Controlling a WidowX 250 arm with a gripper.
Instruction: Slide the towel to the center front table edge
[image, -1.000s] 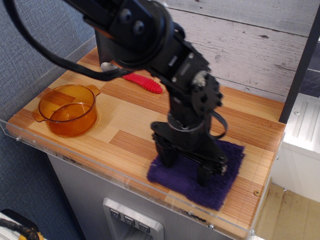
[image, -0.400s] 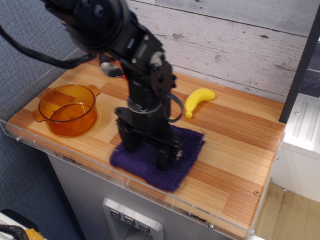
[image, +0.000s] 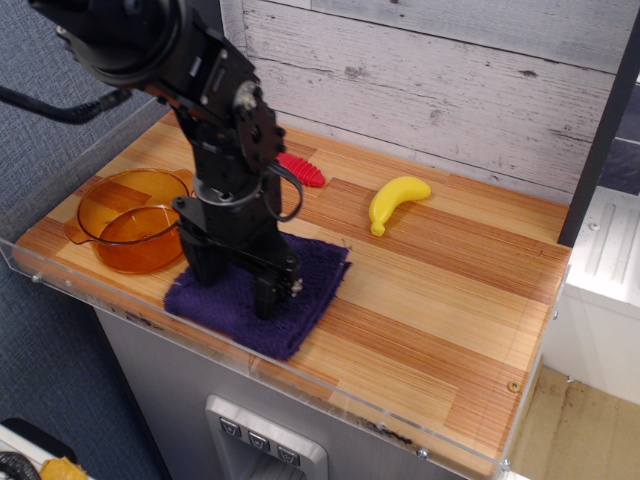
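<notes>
The dark purple towel (image: 300, 300) lies flat at the front of the wood-plank tabletop, left of centre, its front corner at the clear acrylic table edge (image: 330, 385). My black gripper (image: 238, 282) points straight down with both fingers pressed onto the towel, spread apart and holding nothing. The towel's left side lies close to the amber pot (image: 135, 220).
A yellow banana (image: 396, 200) lies at the back centre. A red ridged object (image: 302, 170) shows behind the arm. A grey plank wall stands behind the table. A dark post (image: 600, 130) rises at the right.
My gripper has slid the towel leftward along the front edge, from right of centre to left of centre. The arm moved left with it, uncovering the banana.
</notes>
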